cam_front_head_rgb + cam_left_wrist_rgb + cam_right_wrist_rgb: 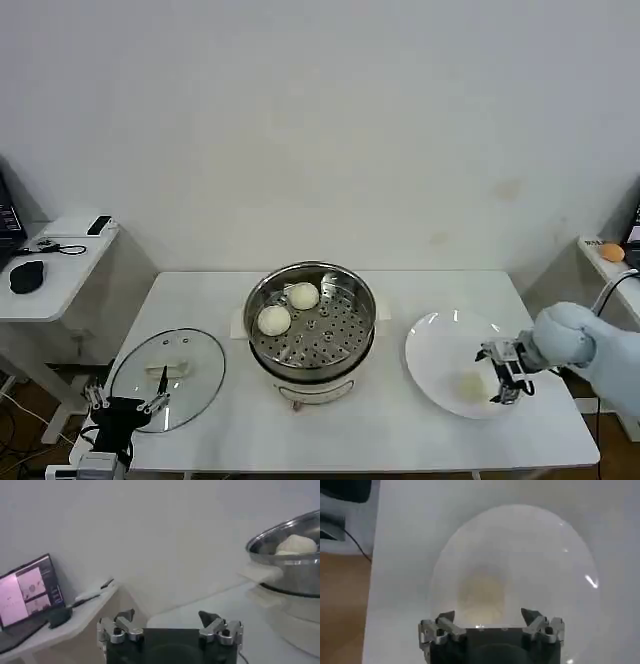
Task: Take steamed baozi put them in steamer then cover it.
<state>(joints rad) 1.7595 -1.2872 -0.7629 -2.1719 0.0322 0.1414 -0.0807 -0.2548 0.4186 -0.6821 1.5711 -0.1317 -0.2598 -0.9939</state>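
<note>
Here the right gripper (503, 375) partly hides a baozi (467, 384) on the plate (440, 345), just beside its spread, empty fingers (446, 617). Two buns (274, 320) sit in the steamer (311, 318). The left gripper (128, 404), also spread, hangs by the cover (167, 377).

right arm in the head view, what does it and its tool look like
The right arm is wrapped in a pale blue-grey padded cover, with a dark cable looping behind it. Its right tool is a small black and silver metal part; the right wrist view shows a black body with silver brackets and two dark pointed fingers.
</note>
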